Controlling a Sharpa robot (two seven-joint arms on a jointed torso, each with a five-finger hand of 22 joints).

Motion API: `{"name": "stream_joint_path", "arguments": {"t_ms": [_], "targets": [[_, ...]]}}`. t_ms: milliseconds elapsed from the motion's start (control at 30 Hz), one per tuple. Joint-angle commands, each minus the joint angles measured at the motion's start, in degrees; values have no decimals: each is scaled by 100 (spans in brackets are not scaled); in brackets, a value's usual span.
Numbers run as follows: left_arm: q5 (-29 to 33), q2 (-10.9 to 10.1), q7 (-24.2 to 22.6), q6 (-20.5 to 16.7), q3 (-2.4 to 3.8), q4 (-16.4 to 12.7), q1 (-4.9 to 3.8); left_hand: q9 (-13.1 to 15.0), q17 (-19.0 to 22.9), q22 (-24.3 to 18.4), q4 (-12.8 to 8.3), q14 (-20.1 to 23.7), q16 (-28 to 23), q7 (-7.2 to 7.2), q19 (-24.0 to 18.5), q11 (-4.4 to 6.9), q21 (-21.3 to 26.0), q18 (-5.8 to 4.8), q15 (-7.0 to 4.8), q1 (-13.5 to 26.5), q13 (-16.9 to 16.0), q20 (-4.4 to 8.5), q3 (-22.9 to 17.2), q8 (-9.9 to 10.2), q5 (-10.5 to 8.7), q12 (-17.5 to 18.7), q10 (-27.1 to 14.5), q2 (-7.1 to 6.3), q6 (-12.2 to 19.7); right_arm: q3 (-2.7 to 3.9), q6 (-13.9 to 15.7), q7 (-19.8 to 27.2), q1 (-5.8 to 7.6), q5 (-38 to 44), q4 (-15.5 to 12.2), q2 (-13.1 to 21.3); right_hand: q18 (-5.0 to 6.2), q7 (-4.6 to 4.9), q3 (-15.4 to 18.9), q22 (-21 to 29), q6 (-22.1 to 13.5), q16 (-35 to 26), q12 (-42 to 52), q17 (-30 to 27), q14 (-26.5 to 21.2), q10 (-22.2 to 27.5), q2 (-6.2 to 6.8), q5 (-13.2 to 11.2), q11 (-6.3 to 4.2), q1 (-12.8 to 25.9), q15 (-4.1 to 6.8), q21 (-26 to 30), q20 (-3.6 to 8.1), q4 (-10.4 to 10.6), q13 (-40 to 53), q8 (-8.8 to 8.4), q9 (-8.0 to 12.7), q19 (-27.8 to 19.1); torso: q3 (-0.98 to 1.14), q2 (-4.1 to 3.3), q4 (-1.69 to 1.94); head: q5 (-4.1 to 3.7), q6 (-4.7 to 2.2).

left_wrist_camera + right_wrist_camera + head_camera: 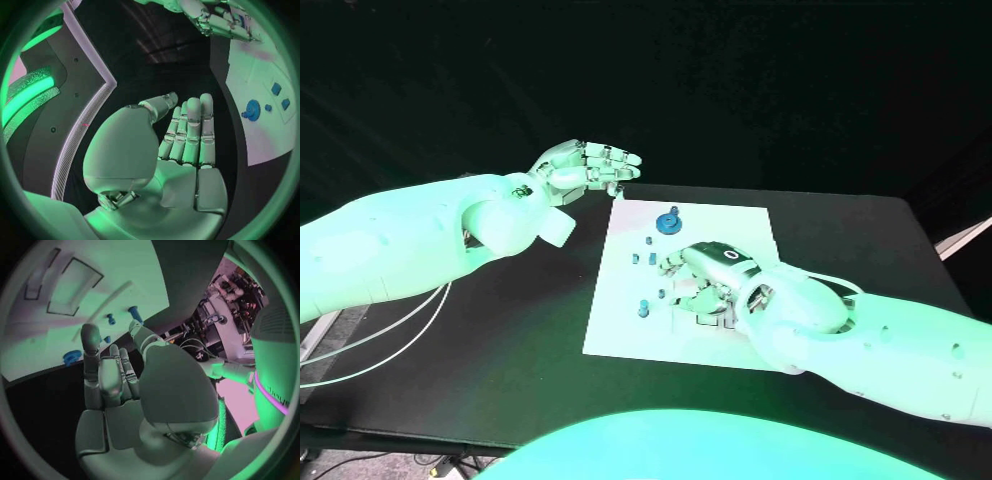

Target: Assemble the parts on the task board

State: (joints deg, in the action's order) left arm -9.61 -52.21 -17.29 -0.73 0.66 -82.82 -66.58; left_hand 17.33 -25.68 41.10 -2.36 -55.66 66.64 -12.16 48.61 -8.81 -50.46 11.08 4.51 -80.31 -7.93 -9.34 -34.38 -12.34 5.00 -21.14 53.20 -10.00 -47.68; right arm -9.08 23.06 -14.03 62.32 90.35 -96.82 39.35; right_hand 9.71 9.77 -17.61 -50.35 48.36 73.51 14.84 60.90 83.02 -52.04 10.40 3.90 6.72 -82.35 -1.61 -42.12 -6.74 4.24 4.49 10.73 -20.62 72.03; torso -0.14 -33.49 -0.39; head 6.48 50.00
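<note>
The white task board point(625, 325) lies in the middle of the black table. A round blue part point(671, 221) sits near its far edge, and small blue parts point(643, 308) stand along its left side. My right hand point(711, 276) hovers low over the board's middle, fingers partly curled with nothing in them. In the right wrist view its thumb tip point(135, 329) is close to a blue peg point(134, 314); I cannot tell if they touch. My left hand point(589, 165) floats beyond the board's far left corner with straight, empty fingers point(189, 131). The round blue part point(252, 110) is off to its side.
Rectangular outlines point(75, 287) are marked on the board past my right hand. Bare black table point(488, 340) stretches to the board's left and in front of it. A pale rail point(966, 236) runs past the table's right edge.
</note>
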Motion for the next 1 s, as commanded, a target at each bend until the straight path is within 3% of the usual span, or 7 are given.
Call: {"name": "stream_joint_path", "arguments": {"t_ms": [33,233,300,367,433,633,1000], "targets": [[6,-6,-7,12,3,-5,-2,36,48,-40,64,40,-30,-47,-6,-9,107,-53,-6,29,-94,-34,223,-118,36,-80,-139,66,54,17,123,21,164,-714,-114,328,-125,53,-155,-200,118,217,225,196,176,-548,-68,42,-42,91,45,-322,3,187,16,10,38,269,-3,12,-21,-117,0],[6,-21,-11,4,0,-3,0,36,49,-40,64,39,-29,-47,-4,-9,106,-53,-6,29,-94,-34,222,-119,37,-83,-139,68,54,29,-8,-70,470,-1965,-316,1111,-172,-68,-44,-520,284,418,876,473,226,-1625,179,15,-238,620,182,-638,100,614,402,215,-6,387,6,55,-70,-322,0],[7,-21,-12,4,-1,1,4,36,49,-40,64,39,-29,-47,-4,-9,106,-53,-6,29,-94,-34,222,-119,37,-83,-139,68,54,30,-132,-161,510,-2143,-376,1288,-182,-191,202,-642,404,470,1417,545,242,-1833,215,11,-360,796,264,-756,190,809,856,455,-116,438,17,69,-86,-370,0],[9,-17,-14,8,-3,5,15,36,49,-40,64,39,-29,-47,-4,-9,106,-53,-6,29,-94,-34,222,-119,37,-83,-139,68,54,30,-284,-271,539,-2273,-429,1455,-286,-310,617,-1034,286,688,2694,885,319,-1343,20,26,-445,991,379,-1150,321,1203,2224,1042,-570,591,27,79,-97,-433,0],[10,-12,-17,14,-5,9,27,36,49,-40,64,39,-29,-47,-4,-9,106,-53,-6,29,-94,-34,222,-119,37,-83,-139,68,54,28,-422,-406,556,-2359,-476,1608,-314,-326,912,-1300,183,854,3722,1154,381,-1563,-87,18,-471,1135,379,-1423,298,1223,3578,1286,-776,692,35,92,-106,-484,0],[12,-1,-21,29,-7,19,59,36,49,-39,67,39,-27,-47,-4,-9,106,-53,-5,31,-95,-35,223,-121,37,-88,-138,69,52,6,-499,-802,522,-2330,-595,1967,-425,-324,1595,-1881,-4,1227,5791,1850,506,-2518,-373,18,-481,1248,380,-2046,295,1234,6323,1489,-1006,896,53,125,-134,-619,0],[12,18,-26,45,-8,28,76,36,49,-39,67,39,-27,-47,-4,-9,106,-53,-5,31,-95,-35,223,-121,37,-88,-138,69,52,-19,-246,-1300,292,-2178,-585,2037,-467,-323,2175,-2153,4,1427,6605,2293,581,-3004,-555,22,-469,1207,362,-2299,279,1244,7406,1532,-1070,951,47,124,-127,-687,0]]}}
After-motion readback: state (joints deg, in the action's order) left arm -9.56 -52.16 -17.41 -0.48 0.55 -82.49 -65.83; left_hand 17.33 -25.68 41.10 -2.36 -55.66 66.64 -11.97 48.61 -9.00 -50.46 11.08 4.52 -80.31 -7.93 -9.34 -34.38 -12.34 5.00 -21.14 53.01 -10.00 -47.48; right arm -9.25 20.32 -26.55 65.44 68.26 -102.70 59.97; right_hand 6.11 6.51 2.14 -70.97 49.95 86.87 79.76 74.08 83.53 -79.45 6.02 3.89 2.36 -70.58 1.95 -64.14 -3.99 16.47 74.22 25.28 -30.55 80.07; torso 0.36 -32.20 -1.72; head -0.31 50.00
